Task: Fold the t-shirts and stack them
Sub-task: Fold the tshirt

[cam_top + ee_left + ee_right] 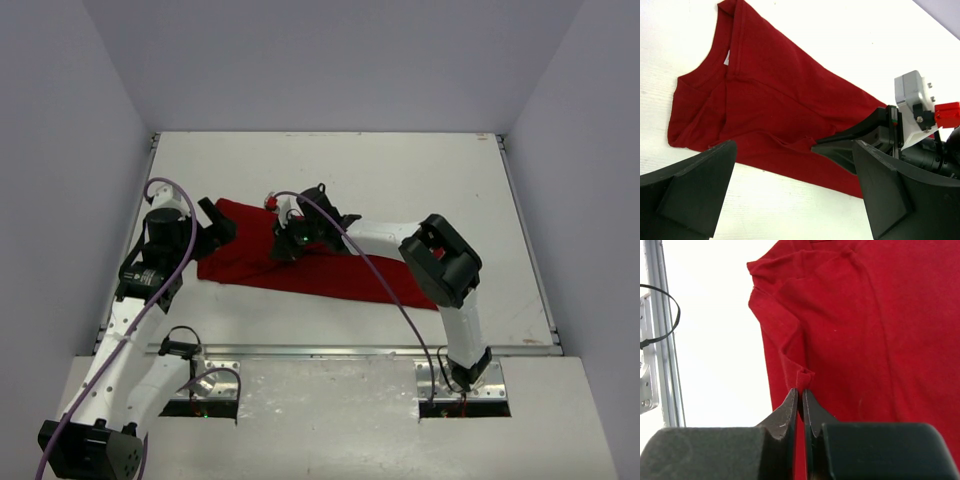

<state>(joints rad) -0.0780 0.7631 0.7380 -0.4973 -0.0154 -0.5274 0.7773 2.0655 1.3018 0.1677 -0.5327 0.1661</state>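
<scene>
A deep-red t-shirt point(330, 275) lies flat across the white table, folded into a long band with its collar end to the left. My right gripper point(283, 250) reaches over the shirt's left part. In the right wrist view it point(800, 390) is shut on a small raised pinch of the red cloth point(865, 330) close to the shirt's edge. My left gripper point(215, 225) hovers at the shirt's left end. Its wide-open jaws point(794, 145) have only table and shirt point(770, 100) below them. The right gripper's fingers point(850, 145) show there, nipping a wrinkle.
A metal rail point(667, 340) and a black cable loop point(670, 315) run along the table's near edge. Bare white table point(400, 180) extends behind the shirt, with grey walls on three sides. The right arm's elbow point(445, 260) stands over the shirt's right end.
</scene>
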